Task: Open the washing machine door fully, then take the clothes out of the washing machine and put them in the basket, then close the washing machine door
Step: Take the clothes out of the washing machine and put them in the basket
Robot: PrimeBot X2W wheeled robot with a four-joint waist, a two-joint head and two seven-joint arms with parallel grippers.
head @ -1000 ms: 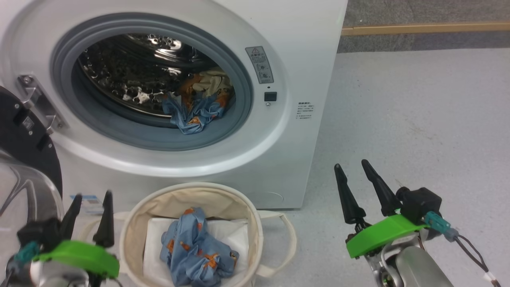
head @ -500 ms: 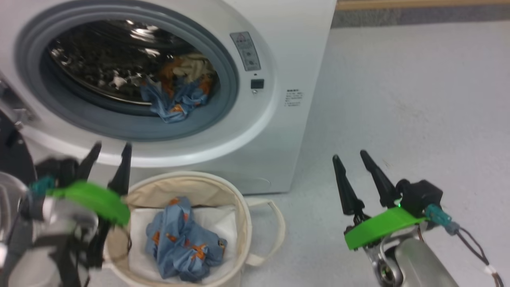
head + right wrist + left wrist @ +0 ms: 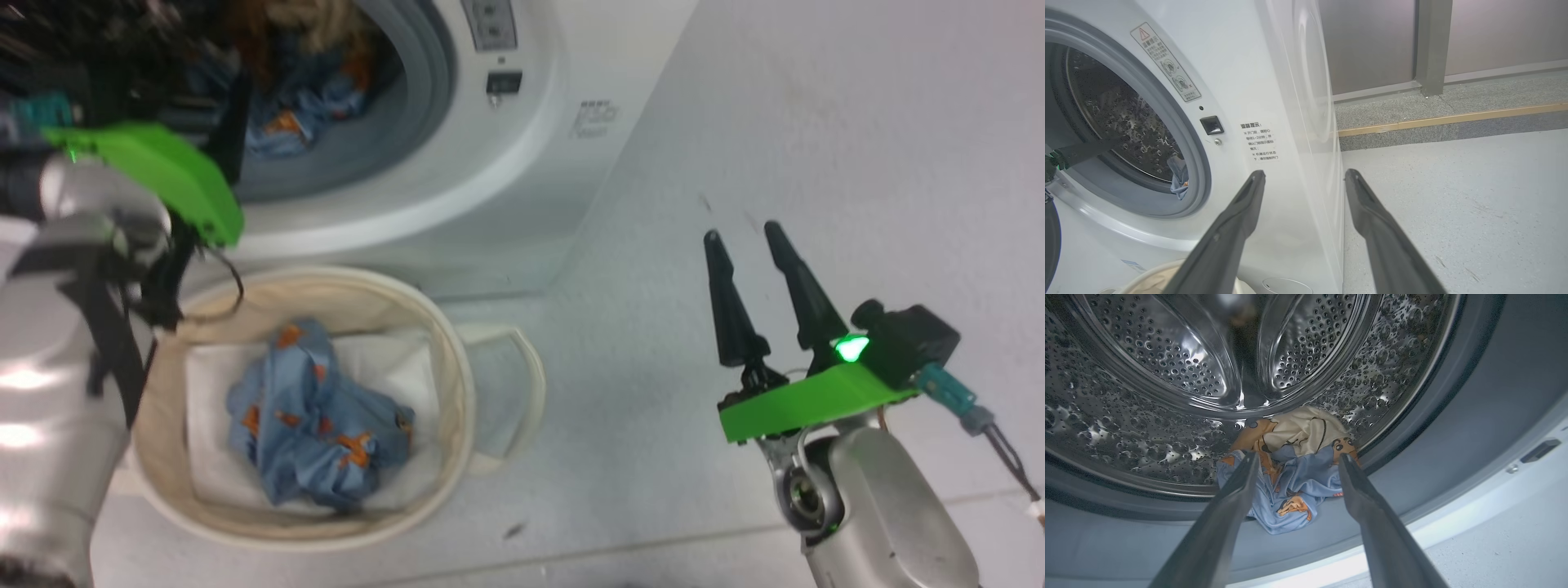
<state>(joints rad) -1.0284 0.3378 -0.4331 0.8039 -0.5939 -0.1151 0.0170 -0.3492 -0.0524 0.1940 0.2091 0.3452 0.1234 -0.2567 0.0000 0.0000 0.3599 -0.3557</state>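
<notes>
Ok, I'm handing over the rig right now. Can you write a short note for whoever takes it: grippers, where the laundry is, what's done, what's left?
Left gripper: open, empty, pointing into the drum at the bundle, not closed on it.
Right gripper: open, empty, over the floor to the right of the washing machine.
Things: blue-and-cream bundle lies at the drum's front lip. One blue garment is in the basket.
Done: washing machine door is open, and one garment is in the basket.
Left: grip the bundle, drop it in the basket, close the door.
</notes>
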